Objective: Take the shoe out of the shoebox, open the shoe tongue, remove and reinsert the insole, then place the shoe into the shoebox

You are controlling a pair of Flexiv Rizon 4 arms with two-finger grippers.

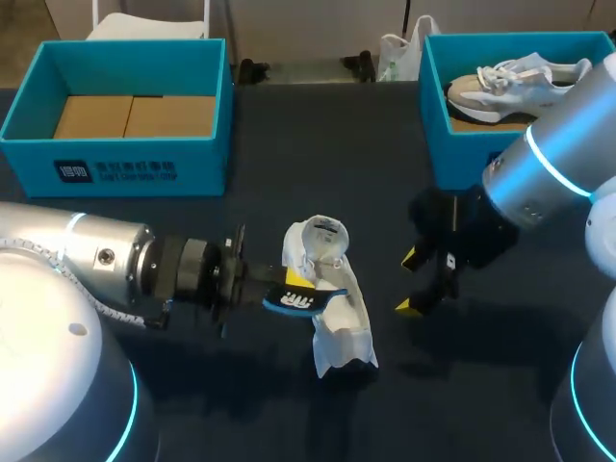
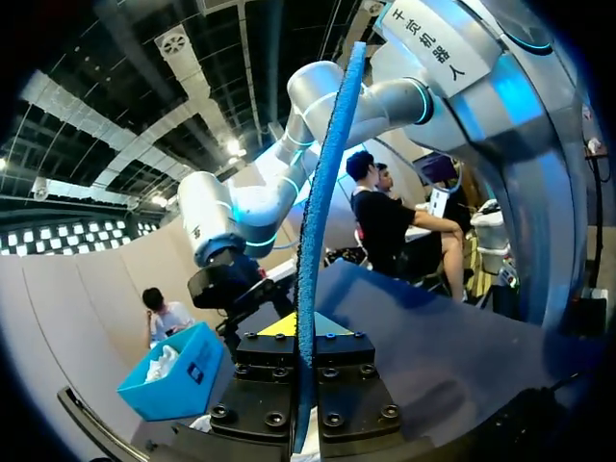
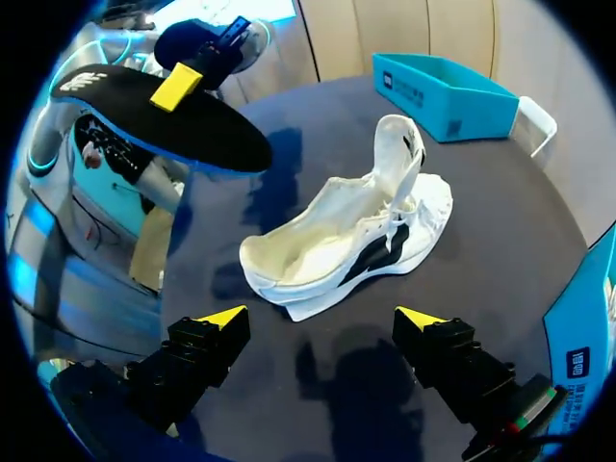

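White shoe (image 1: 346,327) is set upright at table centre, tongue pulled open. Black, blue-edged insole (image 1: 289,301) is held out at its 9 o'clock. Teal shoebox (image 1: 125,166) is noted at 10 o'clock

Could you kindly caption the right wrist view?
Left tool holds the insole clear of the white shoe; right tool open.

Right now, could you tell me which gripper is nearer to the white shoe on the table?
Left. The left gripper, shut on the insole, is close beside the white shoe; the right gripper hangs open, apart from it.
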